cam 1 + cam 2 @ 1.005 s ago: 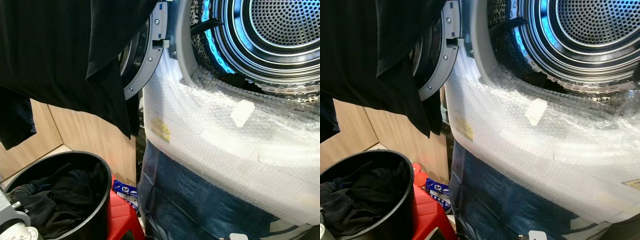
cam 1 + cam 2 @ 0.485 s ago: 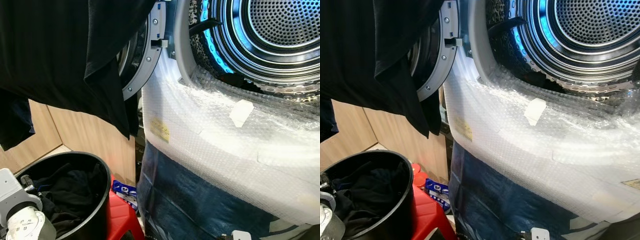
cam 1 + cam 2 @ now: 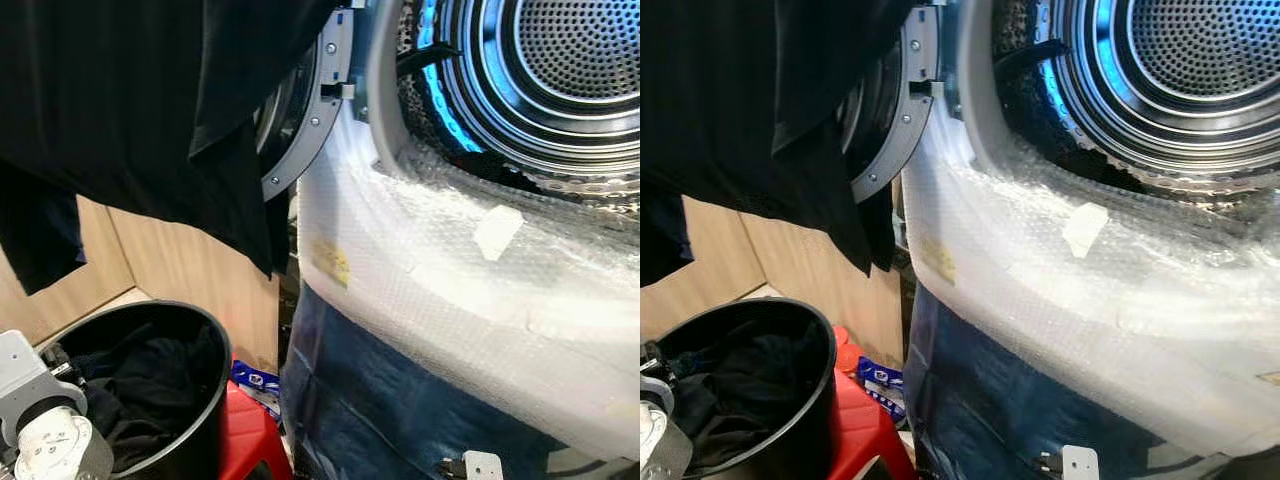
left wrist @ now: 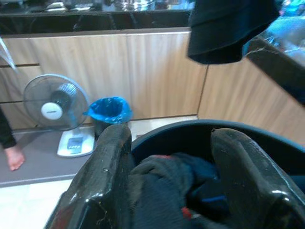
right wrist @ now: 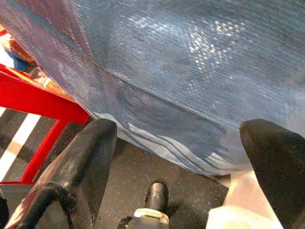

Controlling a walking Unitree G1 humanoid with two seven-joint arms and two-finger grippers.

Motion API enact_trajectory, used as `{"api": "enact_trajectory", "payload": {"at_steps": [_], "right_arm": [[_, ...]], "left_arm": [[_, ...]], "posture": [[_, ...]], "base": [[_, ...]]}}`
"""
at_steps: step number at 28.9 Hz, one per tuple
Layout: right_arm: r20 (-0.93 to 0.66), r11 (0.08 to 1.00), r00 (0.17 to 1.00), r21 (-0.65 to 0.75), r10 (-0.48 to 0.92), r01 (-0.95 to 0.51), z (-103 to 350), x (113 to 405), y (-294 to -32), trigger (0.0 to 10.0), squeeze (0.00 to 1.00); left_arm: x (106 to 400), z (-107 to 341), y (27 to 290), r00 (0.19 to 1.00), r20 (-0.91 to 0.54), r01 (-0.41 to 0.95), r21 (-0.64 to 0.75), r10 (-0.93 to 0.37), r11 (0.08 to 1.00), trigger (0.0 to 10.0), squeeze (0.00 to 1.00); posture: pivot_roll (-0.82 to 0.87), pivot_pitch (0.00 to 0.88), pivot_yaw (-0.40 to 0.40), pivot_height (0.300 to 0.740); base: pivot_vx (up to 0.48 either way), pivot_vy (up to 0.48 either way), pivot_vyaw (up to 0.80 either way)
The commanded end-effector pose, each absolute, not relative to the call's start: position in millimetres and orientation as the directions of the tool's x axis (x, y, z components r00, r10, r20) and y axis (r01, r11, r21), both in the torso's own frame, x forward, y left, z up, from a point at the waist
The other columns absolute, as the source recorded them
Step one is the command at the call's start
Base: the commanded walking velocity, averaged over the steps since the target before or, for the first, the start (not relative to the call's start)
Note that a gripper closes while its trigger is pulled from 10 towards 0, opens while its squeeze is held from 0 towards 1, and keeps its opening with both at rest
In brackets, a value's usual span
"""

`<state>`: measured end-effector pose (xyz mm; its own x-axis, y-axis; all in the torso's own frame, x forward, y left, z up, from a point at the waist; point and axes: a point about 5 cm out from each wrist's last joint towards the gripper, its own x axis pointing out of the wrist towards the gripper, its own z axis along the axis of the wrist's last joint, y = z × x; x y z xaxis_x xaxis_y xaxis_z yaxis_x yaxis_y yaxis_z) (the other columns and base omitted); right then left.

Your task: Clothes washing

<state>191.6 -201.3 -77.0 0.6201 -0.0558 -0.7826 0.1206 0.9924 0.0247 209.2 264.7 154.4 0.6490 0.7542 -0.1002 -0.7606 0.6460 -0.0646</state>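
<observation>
The washing machine's drum [image 3: 570, 60] stands open at the upper right, with a dark item low at its mouth [image 3: 500, 170]. A black garment [image 3: 130, 110] hangs draped over the opened door [image 3: 310, 130]. Below left is a black bucket [image 3: 215, 345] holding dark clothes [image 3: 140, 390]. My left arm [image 3: 45, 445] is at the bucket's near rim. In the left wrist view my left gripper [image 4: 171, 138] is open above the dark clothes [image 4: 162, 191], which lie between its fingers. My right gripper [image 5: 178, 129] is open, low by the machine's blue-wrapped front [image 5: 167, 71].
Bubble wrap [image 3: 450, 270] covers the machine's front below the drum. A red stool [image 3: 250, 440] sits beside the bucket, with a white plug [image 3: 480, 465] further right. Wooden cabinets [image 3: 180, 270] stand behind. The left wrist view holds a fan [image 4: 55, 102], a blue bin [image 4: 109, 112] and a person's foot [image 4: 14, 157].
My left arm has risen slightly at the bucket's near rim and stays there. The camera has turned slightly, shifting the whole scene to the right.
</observation>
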Motion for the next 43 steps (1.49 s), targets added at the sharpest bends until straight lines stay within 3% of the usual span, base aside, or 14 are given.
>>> {"api": "enact_trajectory", "payload": {"at_steps": [1, 6, 21, 27, 33, 43], "right_arm": [[-0.78, 0.992, 0.622, 0.024, -0.061, 0.128, -77, 191, -203, 10.0, 0.0], [-0.773, 0.988, 0.63, 0.025, -0.077, 0.151, -75, 194, -204, 10.0, 0.0], [-0.787, 0.991, 0.616, 0.045, -0.041, 0.125, -78, 192, -198, 10.0, 0.0], [-0.79, 0.992, 0.612, 0.047, -0.033, 0.114, -78, 191, -197, 10.0, 0.0], [-0.791, 0.993, 0.611, 0.049, -0.026, 0.107, -78, 192, -196, 10.0, 0.0], [-0.796, 0.995, 0.605, 0.044, -0.016, 0.085, -79, 190, -194, 10.0, 0.0]], "left_arm": [[213, 156, 262, 0.668, -0.09, -0.744, -0.073, 0.739, 0.664, 10.0, 0.0], [214, 156, 261, 0.672, -0.085, -0.74, -0.076, 0.735, 0.668, 10.0, 0.0], [216, 159, 260, 0.684, -0.075, -0.73, -0.077, 0.726, 0.679, 10.0, 0.0], [214, 149, 263, 0.682, -0.137, -0.727, -0.025, 0.718, 0.686, 10.0, 0.0], [211, 131, 263, 0.664, -0.258, -0.737, -0.066, 0.702, 0.672, 10.0, 0.0], [210, 125, 261, 0.657, -0.307, -0.738, -0.079, 0.688, 0.67, 10.0, 0.0]], "posture": [[0.08, 0.0, -0.045, 0.74], [0.08, 0.0, -0.047, 0.74], [0.09, 0.0, -0.05, 0.74], [0.09, 0.0, -0.05, 0.74], [0.09, 0.0, -0.046, 0.74], [0.09, 0.0, -0.046, 0.74]], "base": [[0.0, 0.0, 0.0], [0.0, 0.0, 0.72], [0.0, 0.0, 0.0], [0.0, 0.0, 0.0], [0.0, 0.0, 0.0], [0.0, 0.0, 0.0]]}}
